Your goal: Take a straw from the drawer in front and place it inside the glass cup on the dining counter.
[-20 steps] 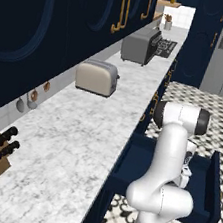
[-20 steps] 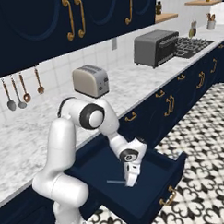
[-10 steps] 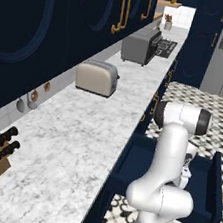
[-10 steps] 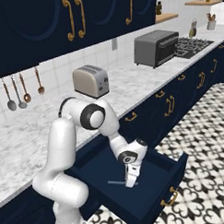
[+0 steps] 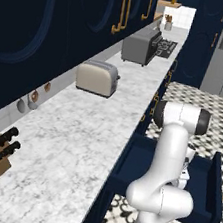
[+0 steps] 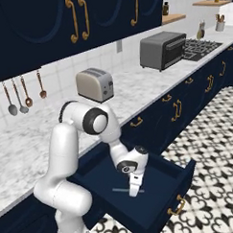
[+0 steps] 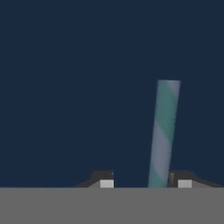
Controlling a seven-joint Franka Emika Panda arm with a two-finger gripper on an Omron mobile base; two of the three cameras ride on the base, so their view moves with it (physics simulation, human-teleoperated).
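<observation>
Straw and drawer both partly hidden or cut off

In the hand view the straw [image 7: 164,131] runs down between the two fingertips [image 7: 106,183], nearer the right one, and its lower end is lost at the bottom edge, so contact with either tip cannot be told. In the right base view the straw [image 6: 122,189] is a thin faint line, its middle hidden behind the gripper [image 6: 134,190]. In the left base view the arm covers most of the drawer [image 5: 199,197] interior.
</observation>
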